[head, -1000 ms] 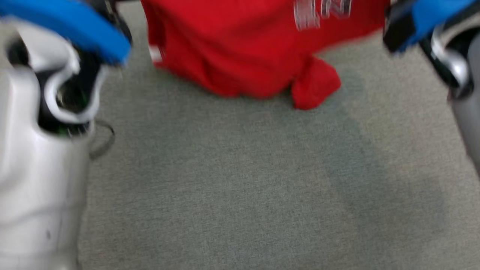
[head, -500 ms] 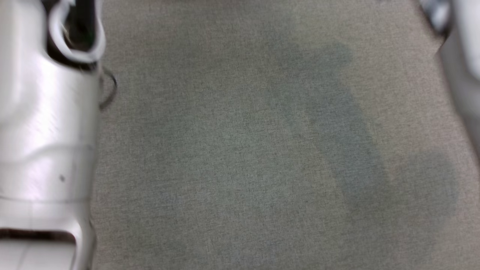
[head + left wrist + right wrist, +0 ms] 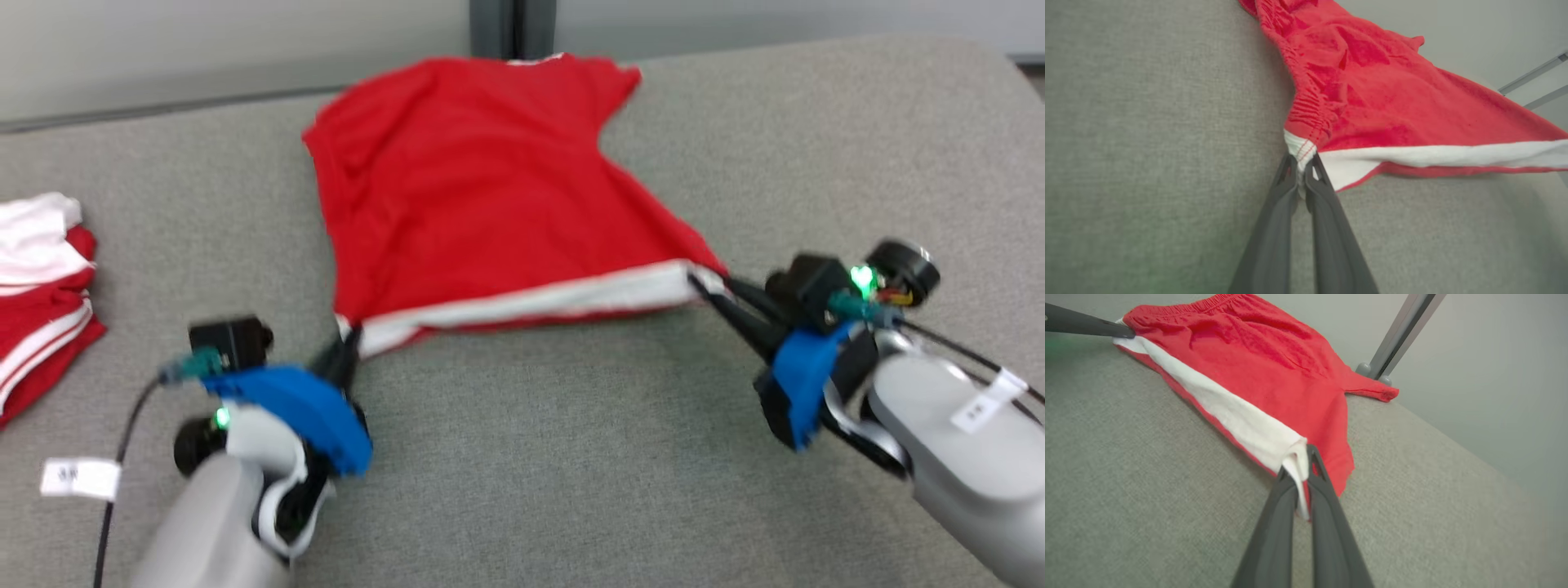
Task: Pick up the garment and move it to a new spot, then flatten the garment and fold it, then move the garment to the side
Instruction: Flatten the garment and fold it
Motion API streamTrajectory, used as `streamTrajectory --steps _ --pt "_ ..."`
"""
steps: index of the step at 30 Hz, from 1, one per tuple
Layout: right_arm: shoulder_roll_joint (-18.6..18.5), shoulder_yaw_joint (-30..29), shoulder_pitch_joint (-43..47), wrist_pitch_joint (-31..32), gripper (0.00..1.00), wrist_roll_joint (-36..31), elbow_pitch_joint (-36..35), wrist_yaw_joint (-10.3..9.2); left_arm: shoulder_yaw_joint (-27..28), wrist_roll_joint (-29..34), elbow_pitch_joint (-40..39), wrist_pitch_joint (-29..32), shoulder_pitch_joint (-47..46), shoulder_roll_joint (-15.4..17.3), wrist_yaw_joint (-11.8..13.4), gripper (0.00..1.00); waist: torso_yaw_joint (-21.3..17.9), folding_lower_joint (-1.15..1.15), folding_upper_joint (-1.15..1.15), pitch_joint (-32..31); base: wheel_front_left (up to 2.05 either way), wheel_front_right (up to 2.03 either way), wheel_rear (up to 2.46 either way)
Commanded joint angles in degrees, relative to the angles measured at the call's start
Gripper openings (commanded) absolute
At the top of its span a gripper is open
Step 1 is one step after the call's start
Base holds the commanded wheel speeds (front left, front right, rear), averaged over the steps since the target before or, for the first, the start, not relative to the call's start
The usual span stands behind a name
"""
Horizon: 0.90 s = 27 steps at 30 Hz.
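Counter [image 3: 571, 457], grey cloth-topped. Garment [image 3: 473, 196], red with white band, spread from centre toward 12 o'clock: judged light, limp, crease-prone, best taken at the band's two corners. Left claw [image 3: 351, 335] at 8 o'clock, right claw [image 3: 704, 286] at 3 o'clock, each pinching one such corner.

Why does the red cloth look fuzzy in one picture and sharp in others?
Head view: the red garment, left gripper and right gripper look smeared, likely from their own motion. Left wrist view: hem stitches are crisp. Right wrist view: the garment is sharp.
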Motion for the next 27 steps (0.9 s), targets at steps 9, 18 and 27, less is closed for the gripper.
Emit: streamTrajectory --steps 9,18,27 --pt "-13.0 -9.7 20.5 18.9 0.0 7.2 -24.9 0.01 -1.4 -4.1 -34.0 17.4 23.5 8.5 9.4 0.0 0.9 0.02 0.0 -4.7 0.0 0.0 0.0" --pt "-10.1 -30.6 34.5 30.0 0.0 -0.5 -42.5 0.01 0.9 -6.7 -56.5 24.5 30.6 11.1 17.9 0.0 2.5 0.02 0.0 -2.9 0.0 0.0 0.0" --pt "-7.3 -23.8 10.0 23.9 0.0 -1.3 -28.3 0.01 1.1 -4.1 -40.7 23.1 10.0 5.0 18.5 0.0 6.3 0.02 0.0 3.1 0.0 0.0 0.0"
